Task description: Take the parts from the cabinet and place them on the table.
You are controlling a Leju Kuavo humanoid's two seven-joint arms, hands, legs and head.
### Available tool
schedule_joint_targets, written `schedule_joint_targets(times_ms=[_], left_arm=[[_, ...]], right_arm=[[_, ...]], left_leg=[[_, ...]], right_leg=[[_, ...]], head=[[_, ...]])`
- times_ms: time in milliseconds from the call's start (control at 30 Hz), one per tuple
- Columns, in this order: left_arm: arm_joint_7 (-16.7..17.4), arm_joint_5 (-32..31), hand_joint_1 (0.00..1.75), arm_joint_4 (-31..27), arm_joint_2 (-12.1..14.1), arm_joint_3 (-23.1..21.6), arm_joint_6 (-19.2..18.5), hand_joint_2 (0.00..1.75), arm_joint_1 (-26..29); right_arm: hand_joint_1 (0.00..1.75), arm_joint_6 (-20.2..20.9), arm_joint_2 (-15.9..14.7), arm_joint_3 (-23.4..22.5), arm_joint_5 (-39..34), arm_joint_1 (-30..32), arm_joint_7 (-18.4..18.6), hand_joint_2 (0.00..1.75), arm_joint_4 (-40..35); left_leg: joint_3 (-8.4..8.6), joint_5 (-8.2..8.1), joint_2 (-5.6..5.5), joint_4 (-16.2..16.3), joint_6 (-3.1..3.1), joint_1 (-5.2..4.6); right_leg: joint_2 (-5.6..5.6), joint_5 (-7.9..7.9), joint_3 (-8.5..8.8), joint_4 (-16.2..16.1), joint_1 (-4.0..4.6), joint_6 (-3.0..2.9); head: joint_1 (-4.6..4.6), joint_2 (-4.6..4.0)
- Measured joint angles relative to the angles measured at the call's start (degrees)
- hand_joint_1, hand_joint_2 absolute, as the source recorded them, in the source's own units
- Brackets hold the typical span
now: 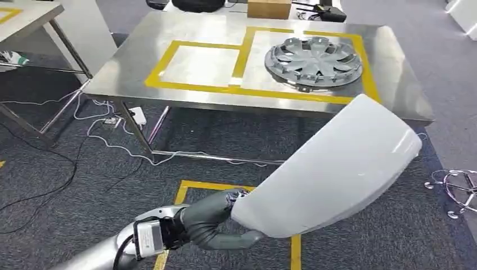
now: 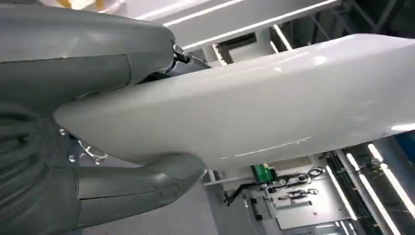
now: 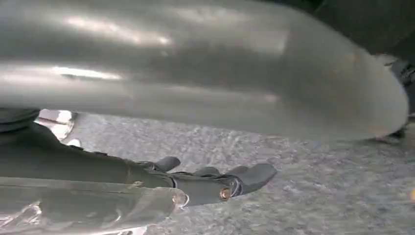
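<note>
white cables (image 1: 107,126) trail across grey carpet (image 1: 67,214).

The panel (image 1: 332,174) is glossy white and plain. The left hand (image 1: 216,219) is matt grey; the right hand (image 3: 215,183) is grey with darker fingers. The table (image 1: 118,73) is brushed silver steel, marked with yellow tape (image 1: 242,56) rectangles. The hubcap (image 1: 314,59) is silver-grey. The carpet (image 1: 67,214) is dark grey-blue, speckled, crossed by white cables (image 1: 107,140).

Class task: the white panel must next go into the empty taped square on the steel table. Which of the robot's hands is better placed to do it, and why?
The left. The left hand already grips the white panel, held out toward the steel table. The right hand hangs low over the carpet, holding nothing.
</note>
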Motion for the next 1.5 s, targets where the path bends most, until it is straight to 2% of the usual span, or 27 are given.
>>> schedule_joint_targets(times_ms=[100, 133, 167, 233, 267, 300, 333, 400, 467, 500, 600, 633, 667, 700, 767, 800, 833, 933, 1000, 1100, 1133, 1167, 1200, 1300, 1367, 1400, 1500], left_arm=[[-0.02, -0.02, 1.75, -0.09, 0.0, -0.02, 0.15, 1.75, 0.06], [-0.02, -0.02, 1.75, -0.09, 0.02, -0.02, 0.17, 1.75, 0.09], [-0.02, -0.02, 1.75, -0.09, 0.02, -0.04, 0.17, 1.75, 0.09], [-0.02, -0.02, 1.75, -0.11, 0.0, -0.04, 0.2, 1.75, 0.09], [-0.02, -0.02, 1.75, -0.11, 0.0, -0.02, 0.28, 1.75, 0.08], [-0.02, -0.02, 1.75, -0.13, 0.02, -0.02, 0.31, 1.75, 0.1], [-0.04, -0.02, 1.75, -0.17, 0.11, 0.0, 0.31, 1.75, 0.15], [-0.04, -0.02, 1.75, -0.31, 0.15, 0.02, 0.33, 1.75, 0.21], [-0.07, -0.04, 1.75, -0.52, 0.22, 0.07, 0.35, 1.75, 0.14], [-0.07, -0.02, 1.75, -0.63, 0.24, 0.07, 0.35, 1.75, 0.09], [-0.07, -0.07, 1.75, -0.74, 0.48, 0.05, 0.35, 1.75, 0.21], [-0.07, -0.11, 1.75, -0.74, 0.57, 0.04, 0.37, 1.75, 0.26], [-0.07, -0.11, 1.75, -0.74, 0.63, 0.07, 0.37, 1.75, 0.28], [-0.07, -0.13, 1.75, -0.74, 0.66, 0.04, 0.37, 1.75, 0.28], [-0.07, -0.15, 1.75, -0.76, 0.7, 0.07, 0.39, 1.75, 0.27], [-0.07, -0.22, 1.75, -0.76, 0.72, 0.07, 0.39, 1.75, 0.25], [-0.07, -0.31, 1.75, -0.76, 0.72, 0.04, 0.39, 1.75, 0.15], [-0.07, -0.52, 1.75, -0.85, 0.64, 0.04, 0.39, 1.75, 0.1], [-0.07, -0.57, 1.75, -0.92, 0.55, 0.04, 0.39, 1.75, 0.09], [-0.07, -0.59, 1.75, -1.01, 0.52, 0.02, 0.39, 1.75, 0.12], [-0.07, -0.63, 1.75, -1.01, 0.53, -0.02, 0.39, 1.75, 0.12], [-0.07, -0.63, 1.75, -1.01, 0.52, -0.07, 0.39, 1.75, 0.13], [-0.07, -0.63, 1.75, -1.01, 0.52, -0.07, 0.39, 1.75, 0.13], [-0.07, -0.74, 1.75, -1.01, 0.44, -0.09, 0.39, 1.75, 0.12], [-0.02, -0.85, 1.75, -1.01, 0.44, -0.13, 0.44, 1.75, 0.02], [0.0, -0.96, 1.75, -1.05, 0.35, -0.13, 0.5, 1.75, 0.04], [0.0, -1.03, 1.75, -1.25, 0.2, -0.15, 0.59, 1.75, -0.22]], right_arm=[[0.0, -0.24, 0.0, 0.0, -0.59, -0.02, 0.02, 0.0, -0.07], [0.0, -0.33, 0.02, 0.0, -0.68, 0.13, 0.02, 0.0, -0.07], [0.0, -0.37, 0.0, 0.0, -0.77, 0.35, 0.0, 0.0, -0.07], [0.0, -0.44, 0.0, 0.0, -0.83, 0.47, -0.15, 0.0, -0.07], [0.0, -0.55, 0.0, 0.0, -0.88, 0.44, -0.35, 0.0, -0.07], [0.0, -0.57, 0.0, 0.0, -0.92, 0.38, -0.59, 0.0, -0.07], [0.0, -0.57, 0.02, 0.0, -0.96, 0.04, -0.74, 0.0, -0.11], [0.0, -0.57, 0.0, 0.0, -0.98, -0.02, -1.05, 0.0, -0.15], [0.0, -0.57, 0.0, 0.0, -1.03, 0.14, -1.18, 0.0, -0.17], [0.0, -0.59, 0.0, 0.0, -1.05, 0.04, -1.18, 0.0, -0.17], [0.0, -0.59, 0.0, 0.0, -1.07, -0.21, -1.2, 0.0, -0.2], [0.0, -0.59, 0.0, 0.0, -1.12, -0.13, -1.18, 0.0, -0.2], [0.0, -0.59, 0.0, 0.0, -1.12, -0.06, -1.18, 0.0, -0.22], [0.0, -0.59, 0.0, 0.0, -1.12, 0.0, -1.18, 0.0, -0.22], [0.0, -0.57, 0.0, 0.02, -1.12, -0.05, -1.18, 0.0, -0.28], [0.0, -0.55, 0.0, 0.0, -0.98, 0.0, -1.18, 0.0, -0.28], [0.0, -0.52, 0.0, 0.0, -0.9, -0.1, -1.01, 0.0, -0.28], [0.0, -0.31, 0.02, 0.02, -0.81, 0.2, -0.68, 0.0, -0.31], [0.0, -0.26, 0.0, 0.04, -0.79, 0.11, -0.68, 0.0, -0.31], [0.0, -0.13, 0.02, 0.04, -0.79, -0.24, -0.66, 0.0, -0.35], [0.0, -0.11, 0.04, 0.06, -0.79, -0.16, -0.61, 0.0, -0.37], [0.0, -0.06, 0.04, 0.09, -0.79, 0.05, -0.52, 0.0, -0.37], [0.0, -0.04, 0.04, 0.13, -0.79, 0.18, -0.5, 0.0, -0.37], [0.0, -0.02, 0.07, 0.17, -0.81, 0.23, -0.33, 0.0, -0.39], [0.0, 0.04, 0.17, 0.17, -0.81, -0.01, -0.2, 0.0, -0.44], [0.0, 0.07, 0.22, 0.2, -0.81, -0.02, -0.13, 0.0, -0.48], [0.0, 0.04, 0.24, 0.22, -0.81, -0.02, -0.09, 0.0, -0.55]], left_leg=[[0.75, -1.01, 0.23, 0.01, 0.5, -0.18], [1.19, -1.38, 0.26, 0.01, 0.55, -0.23], [1.86, -1.83, 0.27, 0.01, 0.5, -0.26], [3.39, -2.78, 0.48, 0.01, 0.27, -0.26], [4.1, -3.31, 0.66, -0.02, 0.08, -0.26], [4.63, -3.75, 0.87, 0.13, -0.28, -0.43], [4.7, -4.13, 1.04, -0.16, -0.7, -0.55], [5.21, -3.68, 1.45, 0.34, -1.58, -0.54], [5.63, -4.23, 1.09, 1.06, -2.23, -0.46], [4.81, -5.07, 0.61, 2.88, -2.51, -0.43], [-3.19, -10.43, 0.28, 14.65, -3.1, -0.38], [-4.89, -10.97, 0.27, 16.1, -3.13, -0.37], [-5.44, -9.87, 0.26, 15.41, -3.14, -0.36], [-4.94, -7.2, 0.23, 12.79, -3.09, -0.36], [-1.95, 0.16, -0.05, 3.77, -2.86, -0.34], [-1.46, 1.9, -0.33, 0.81, -2.64, -0.33], [-1.16, -0.98, -0.18, -0.07, -1.97, -0.35], [-0.48, 0.19, -0.45, -0.32, -0.65, -0.25], [0.52, -0.14, -0.37, -0.41, 0.11, -0.1], [1.41, -1.44, -0.18, -0.4, 0.49, -0.17], [1.89, -1.86, -0.19, -0.4, 0.5, -0.17], [2.5, -2.31, -0.2, -0.4, 0.49, -0.17], [3.31, -2.9, -0.23, -0.4, 0.42, -0.17], [5.6, -4.83, -0.12, -0.48, -0.26, -0.16], [6.3, -5.74, -0.1, -0.72, -0.98, -0.48], [7.14, -5.69, -0.1, -1.03, -1.41, -0.45], [6.1, -4.56, -0.21, 2.2, -2.25, -0.43]], right_leg=[[-0.09, -5.11, -8.09, 12.88, 0.02, 0.22], [-0.1, -5.0, -9.55, 14.23, 0.02, 0.12], [-0.12, -3.15, -9.66, 12.8, 0.08, -0.05], [-0.47, 3.27, -6.66, 4.09, 0.25, -0.63], [-1.71, 6.58, -4.81, -0.94, 0.44, -1.01], [-2.88, 5.93, -4.33, -2.88, 0.79, -1.08], [-2.87, 3.81, -4.3, -2.94, 0.85, -1.54], [-1.87, 5.21, -3.98, -3.64, 0.92, -2.41], [-1.12, 5.47, -2.36, -3.93, 0.47, -2.83], [-0.8, 5.4, -2.07, -3.93, 0.4, -3.01], [0.42, 4.77, -1.92, -3.92, 0.24, -3.35], [0.81, 4.5, -1.7, -3.92, 0.22, -3.3], [1.18, 4.19, -1.33, -3.92, 0.19, -3.22], [1.65, 3.82, -0.77, -3.92, 0.12, -3.07], [2.14, 2.97, 0.48, -3.93, -0.06, -2.73], [2.47, 2.59, 0.42, -3.87, 0.05, -2.37], [2.76, 2.26, 0.7, -3.67, 0.19, -2.05], [2.5, 2.24, 1.39, -3.88, 0.26, -0.95], [0.64, 1.18, 0.54, -1.63, 0.31, -0.46], [-0.11, -3.67, -7.52, 11.32, 0.22, 0.07], [-0.12, -4.65, -9.7, 14.02, 0.21, 0.11], [-0.12, -4.07, -10.48, 13.9, 0.21, 0.03], [-0.13, -1.95, -10.03, 11.18, 0.21, -0.01], [-1.03, 7.24, -5.55, -2.6, 0.21, -0.26], [-1.22, 5.9, -5.07, -2.96, 0.65, -1.22], [-0.98, 6.26, -4.95, -3.21, 0.64, -1.62], [-0.39, 5.54, -3.08, -3.8, 0.2, -2.49]], head=[[0.17, 0.0], [0.18, 0.0], [0.19, 0.0], [0.31, 0.0], [0.35, 0.0], [0.35, 0.0], [0.35, 0.0], [0.37, 0.0], [0.33, 0.0], [0.03, 0.0], [0.0, 0.0], [-0.04, 0.0], [-0.02, 0.0], [0.0, 0.0], [-0.04, 0.0], [-0.15, 0.0], [-0.35, 0.0], [-0.09, 0.0], [0.24, 0.0], [0.5, 0.0], [0.5, 0.0], [0.55, 0.0], [0.57, 0.0], [0.65, 0.0], [0.68, 0.0], [0.74, 0.0], [0.72, 0.0]])
